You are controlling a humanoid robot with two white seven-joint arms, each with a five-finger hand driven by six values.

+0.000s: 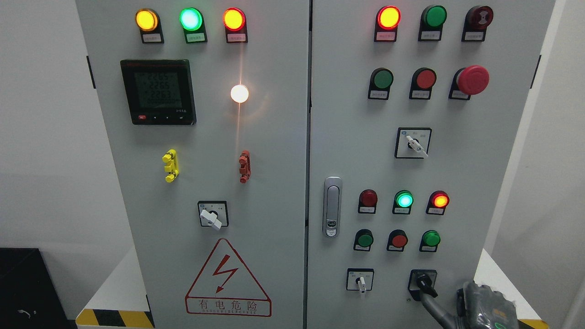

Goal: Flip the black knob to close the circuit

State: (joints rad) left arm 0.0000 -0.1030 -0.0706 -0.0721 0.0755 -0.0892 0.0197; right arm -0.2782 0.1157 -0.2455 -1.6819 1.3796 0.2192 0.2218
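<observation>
The black knob [422,280] sits in a black square plate at the lower right of the right cabinet door, its handle pointing down and to the right. My right hand [480,307] comes in at the bottom right corner. One dark grey finger [434,305] stretches up and left from it, and its tip touches the lower end of the knob's handle. No other finger shows around the knob. The left hand is out of sight.
A white selector switch [361,281] sits left of the knob. Green and red push buttons [399,240] and lit indicator lamps [404,200] are above it. The door latch [332,206] is near the seam. A red emergency stop [473,80] sticks out at the upper right.
</observation>
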